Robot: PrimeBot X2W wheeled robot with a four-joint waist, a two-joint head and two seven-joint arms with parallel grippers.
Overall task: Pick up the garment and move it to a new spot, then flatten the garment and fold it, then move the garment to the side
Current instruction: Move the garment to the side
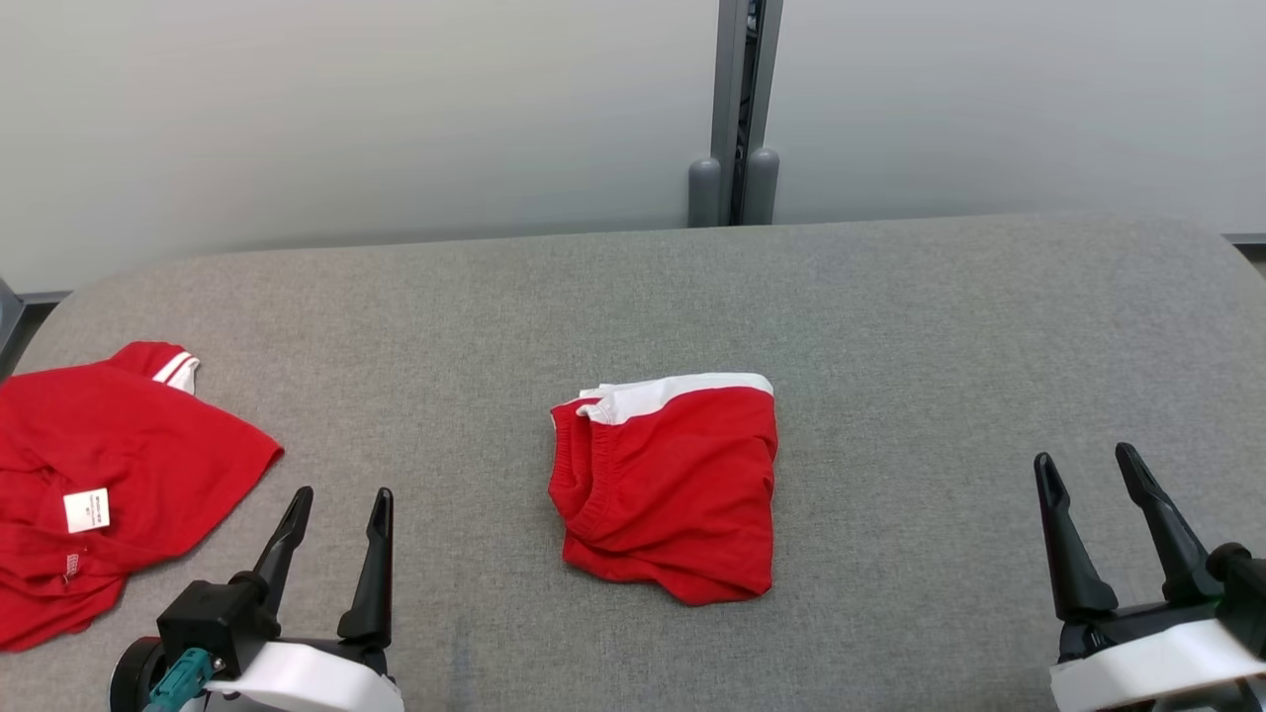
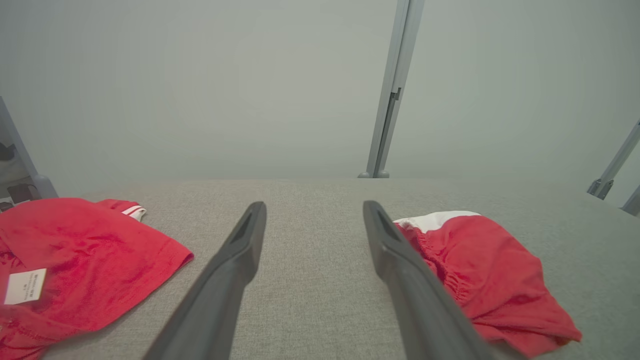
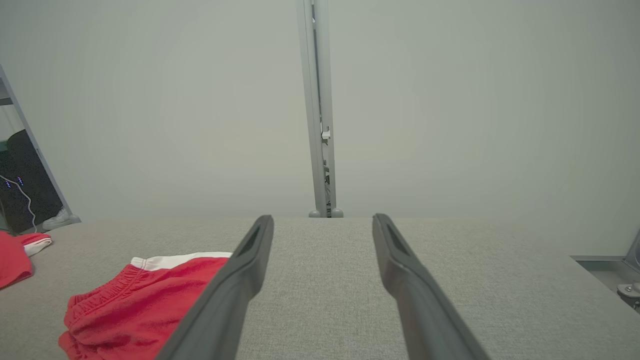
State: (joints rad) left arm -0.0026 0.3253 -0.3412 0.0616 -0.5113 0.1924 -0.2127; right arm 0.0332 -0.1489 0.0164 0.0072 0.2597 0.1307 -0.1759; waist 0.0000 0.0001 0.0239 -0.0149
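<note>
Well, in the head view the red fabric shorts (image 1: 668, 485), with a white band along their top edge, lie mid-frame on the grey cloth-covered table (image 1: 890, 326). They form a compact, roughly square bundle, with gathered elastic showing on its left. I judge the fold done and the move to the side not yet made. My left gripper (image 1: 342, 494) at the lower left and right gripper (image 1: 1085, 457) at the lower right both stand wide and hold nothing, well apart from the shorts. A crumpled red T-shirt with a white label (image 1: 109, 465) sits at the left edge.

In the left wrist view the shorts (image 2: 490, 280) fill the lower right, partly behind one finger.

In the right wrist view the shorts (image 3: 145, 300) lie at the lower left.

Next, I would reach in and pinch through every layer so the fold does not fall open.
</note>
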